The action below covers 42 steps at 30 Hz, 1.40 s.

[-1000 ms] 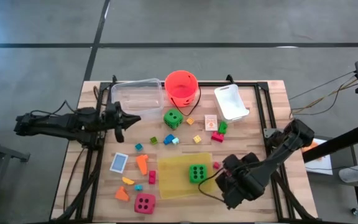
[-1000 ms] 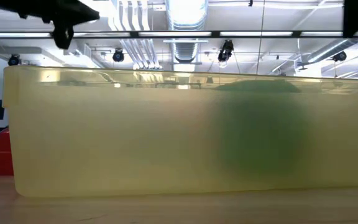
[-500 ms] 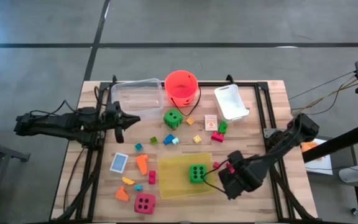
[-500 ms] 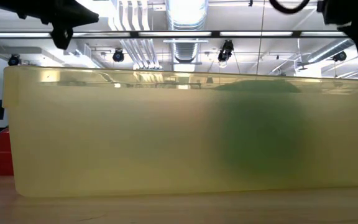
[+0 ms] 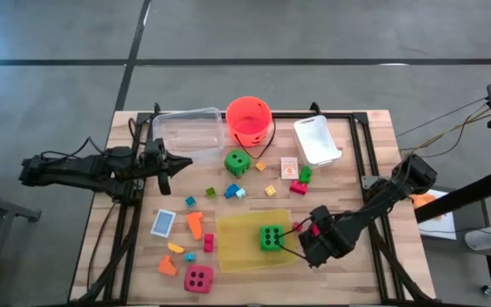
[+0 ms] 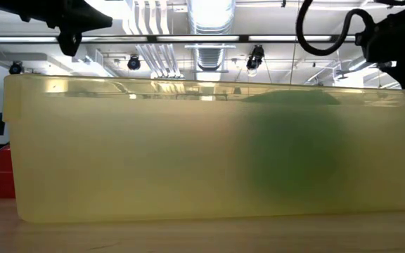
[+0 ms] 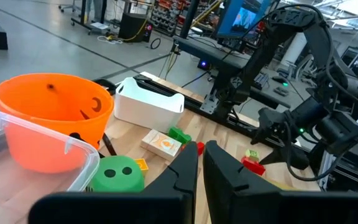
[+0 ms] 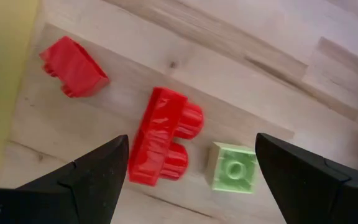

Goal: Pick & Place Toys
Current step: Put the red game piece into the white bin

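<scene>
My right gripper [image 8: 191, 138] is open and points down over the wood just right of the yellow tray [image 5: 237, 247]. A red two-stud brick [image 8: 163, 146] and a small light-green brick [image 8: 234, 167] lie flat between its fingers, untouched; another red brick [image 8: 73, 65] lies nearer the tray. In the high view this gripper [image 5: 307, 237] is beside the green die [image 5: 270, 238], which sits on the tray. A second green die [image 5: 237, 162] and the pink die [image 5: 198, 278] rest on the table. My left gripper [image 5: 181, 162] hovers shut at the far left, holding nothing.
The orange-red bucket [image 5: 249, 118], a clear tub [image 5: 187, 130] and a white bin [image 5: 317, 140] stand along the far edge. Small bricks and two cards [image 5: 164, 223] [image 5: 289, 167] are scattered mid-table. In the low view, the tray's wall [image 6: 118, 154] fills the picture.
My right gripper has come down toward the red bricks beside the tray's right edge and shifted slightly toward the far edge; its arm now shows at the top right of the low view. No toy has moved.
</scene>
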Each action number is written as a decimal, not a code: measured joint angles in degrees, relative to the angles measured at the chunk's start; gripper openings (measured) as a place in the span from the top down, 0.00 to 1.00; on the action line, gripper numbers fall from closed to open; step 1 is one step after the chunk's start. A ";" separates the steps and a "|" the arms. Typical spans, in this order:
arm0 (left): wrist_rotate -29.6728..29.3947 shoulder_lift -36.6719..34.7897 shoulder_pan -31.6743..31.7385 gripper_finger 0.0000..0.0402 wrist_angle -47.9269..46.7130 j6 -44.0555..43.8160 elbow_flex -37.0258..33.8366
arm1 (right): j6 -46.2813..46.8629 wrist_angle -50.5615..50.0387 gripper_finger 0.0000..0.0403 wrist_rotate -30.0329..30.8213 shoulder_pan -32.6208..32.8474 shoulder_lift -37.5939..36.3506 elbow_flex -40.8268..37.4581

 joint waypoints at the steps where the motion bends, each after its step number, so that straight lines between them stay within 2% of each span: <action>1: 0.00 0.00 0.00 0.94 0.00 0.00 0.00 | -0.33 1.09 0.15 -0.02 -0.06 0.00 -0.17; 9: 0.00 0.02 0.00 0.94 0.00 0.02 -0.04 | -0.43 3.74 0.15 -0.04 -0.19 0.00 -1.92; 33: 0.00 0.00 0.02 0.94 -0.02 0.04 -0.04 | -1.68 20.65 0.15 -1.97 -0.41 0.00 -11.47; 37: 0.00 0.00 0.02 0.94 -0.02 0.05 -0.04 | -1.72 20.70 0.23 -1.94 -0.41 0.00 -11.47; 42: 0.00 0.00 0.02 0.94 -0.02 0.04 -0.04 | -2.79 21.10 0.45 -1.96 -0.46 0.00 -11.03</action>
